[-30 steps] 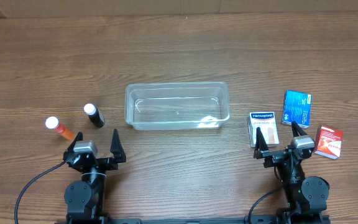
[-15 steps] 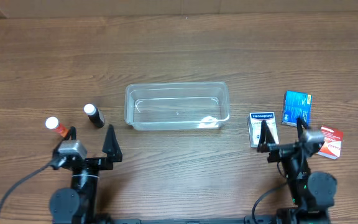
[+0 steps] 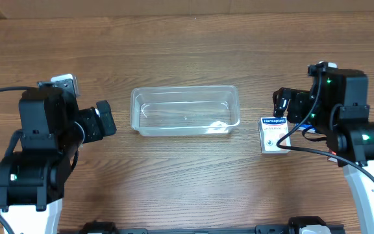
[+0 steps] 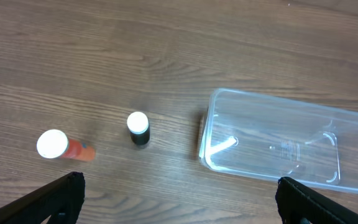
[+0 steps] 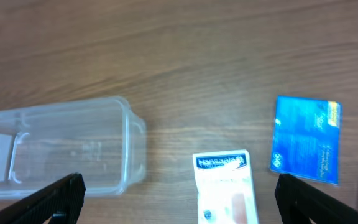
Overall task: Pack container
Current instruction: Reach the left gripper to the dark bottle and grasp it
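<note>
The container (image 3: 185, 112) lay empty in the middle of the table (image 3: 187, 45), with its long side going from left to right, so I think each arm could serve one short end of it. The left pincer (image 4: 180, 190) was spread wide and carried nothing. It hung high over the black bottle (image 4: 138, 128) and the orange bottle (image 4: 59, 146), both with white caps and both apart from the container's left wall. The right pincer (image 5: 179, 186) was spread and empty too, above the plaster box (image 5: 224, 186), which lay just beside the container's right end. The blue box (image 5: 305, 138) lay further right. In my judgement the packing was not yet begun. Each item had free table around it for the fingers, and nothing covered the container's rim, so things could be lowered in from above.
</note>
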Robot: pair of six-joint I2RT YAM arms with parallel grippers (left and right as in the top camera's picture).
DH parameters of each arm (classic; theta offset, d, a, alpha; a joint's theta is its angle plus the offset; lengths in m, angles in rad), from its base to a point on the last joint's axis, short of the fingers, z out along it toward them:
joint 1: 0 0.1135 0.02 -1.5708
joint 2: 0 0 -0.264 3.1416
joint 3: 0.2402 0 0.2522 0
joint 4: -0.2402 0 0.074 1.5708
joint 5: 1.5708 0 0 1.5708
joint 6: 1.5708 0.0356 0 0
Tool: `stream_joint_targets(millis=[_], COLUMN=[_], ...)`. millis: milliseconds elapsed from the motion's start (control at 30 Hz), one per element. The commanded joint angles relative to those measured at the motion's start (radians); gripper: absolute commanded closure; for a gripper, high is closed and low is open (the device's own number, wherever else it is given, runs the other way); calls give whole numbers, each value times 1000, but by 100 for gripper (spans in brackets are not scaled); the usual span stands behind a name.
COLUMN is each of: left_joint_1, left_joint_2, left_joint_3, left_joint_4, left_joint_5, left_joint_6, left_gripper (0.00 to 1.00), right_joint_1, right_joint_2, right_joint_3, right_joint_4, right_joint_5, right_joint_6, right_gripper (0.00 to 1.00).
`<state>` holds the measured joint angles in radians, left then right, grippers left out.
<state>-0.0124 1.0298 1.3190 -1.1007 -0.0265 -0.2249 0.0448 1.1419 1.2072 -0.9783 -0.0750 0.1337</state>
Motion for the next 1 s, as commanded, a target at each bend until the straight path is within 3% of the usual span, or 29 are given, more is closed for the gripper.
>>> stream_joint_targets(millis=[0,233,500,700,833,967], left_joint_1=[9,98,99,99,99,99], left_joint_2=[42,407,758,877,880,880], left_joint_3=[76,254,256,255,254,254], left_joint_4=[-12,-100,-101,-144,-153,-177], left_joint_5=[16,16,16,16,16,16], left_joint_6=[32,1,0,-1,0,0], left_gripper=[0,0,0,2,23,31], right_joint_1=[-70,-146,-146,-146,-146,-146], right_joint_2=[-2,104,132,132,132,132], right_joint_3=[57,57,57,57,56,56], right_joint_4=[-56,-109,-108,-105,-105,-105], right_joint_5=[92,20,21,21,21,21], right_joint_6=[73,83,83,83,80,80], right_gripper=[0,0,0,0,0,0])
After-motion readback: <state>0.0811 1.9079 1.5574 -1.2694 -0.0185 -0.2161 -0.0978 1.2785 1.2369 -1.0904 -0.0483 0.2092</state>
